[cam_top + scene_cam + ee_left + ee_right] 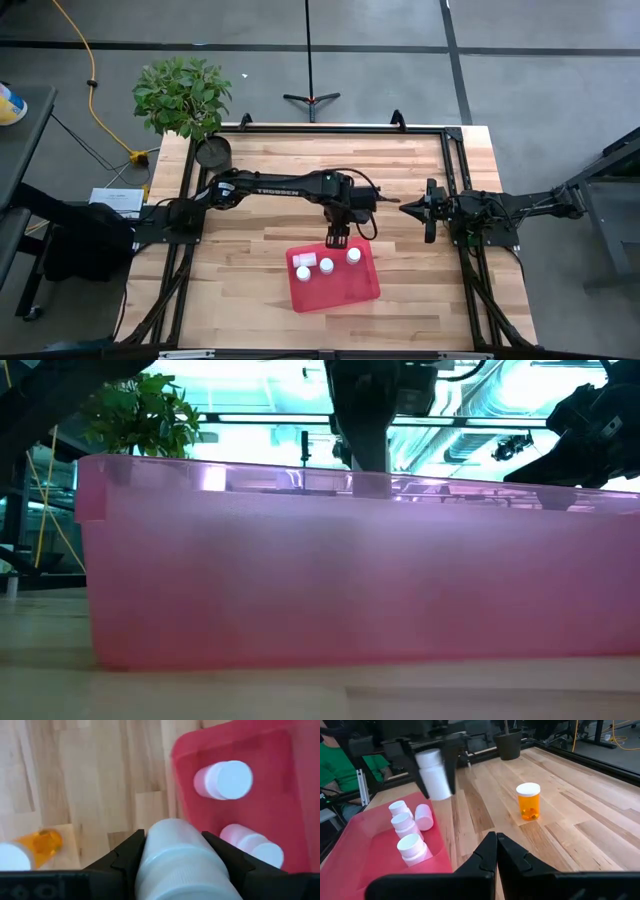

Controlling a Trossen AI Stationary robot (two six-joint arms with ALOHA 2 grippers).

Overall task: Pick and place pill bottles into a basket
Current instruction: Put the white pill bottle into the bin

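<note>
White pill bottle (434,774) sits clamped in the left gripper (337,238) fingers over the basket (340,290) rim; right gripper (496,845) fingers closed, empty.

White capital lettering runs along the upper link of the left arm (280,187) in the high view; it appears to read "TROSSEN", though the letters are small and only partly legible. No lettering can be made out on the pill bottles (411,831), whose labels appear blank or turned away, nor on the amber bottle (528,801). The basket (340,580) shows no mark or number. No other text, number or sign is legible in any view.
</note>
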